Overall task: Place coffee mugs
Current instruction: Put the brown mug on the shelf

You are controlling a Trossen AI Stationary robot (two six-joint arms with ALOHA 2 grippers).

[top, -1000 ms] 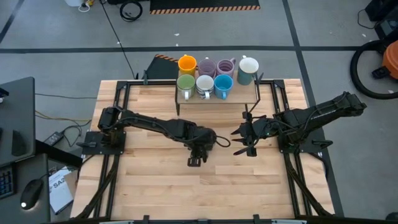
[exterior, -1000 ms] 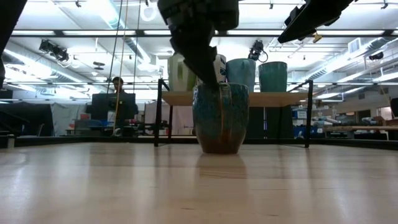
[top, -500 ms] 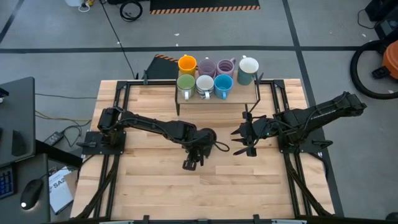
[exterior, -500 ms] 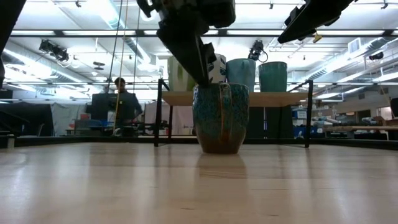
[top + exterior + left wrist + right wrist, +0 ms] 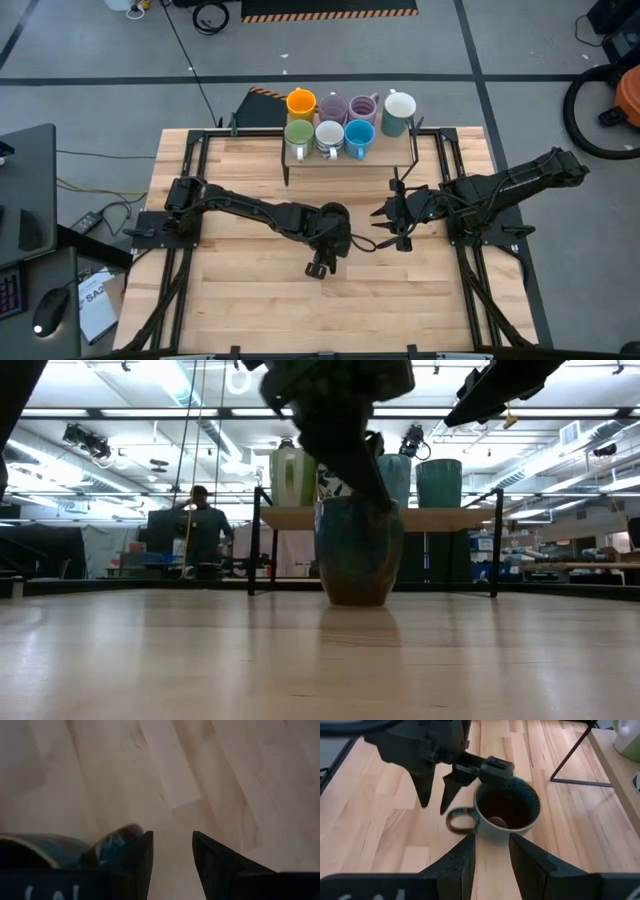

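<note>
Dark mug [image 5: 506, 813], brown inside, stands upright; left fingers [image 5: 433, 791] and right fingers [image 5: 492, 862] parted, released.

Dark mug [image 5: 506, 813] speckled teal, brown inside; shelf mugs orange [image 5: 301, 102], green [image 5: 298, 133], blue [image 5: 359, 134].

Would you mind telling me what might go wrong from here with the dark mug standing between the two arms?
1. The left claw hangs open right beside the dark mug's handle; a careless swing could catch it and tip or drag the mug.
2. The right claw is open and close on the mug's other side, so the two arms could collide.
3. The shelf already holds seven mugs, leaving little room.
</note>
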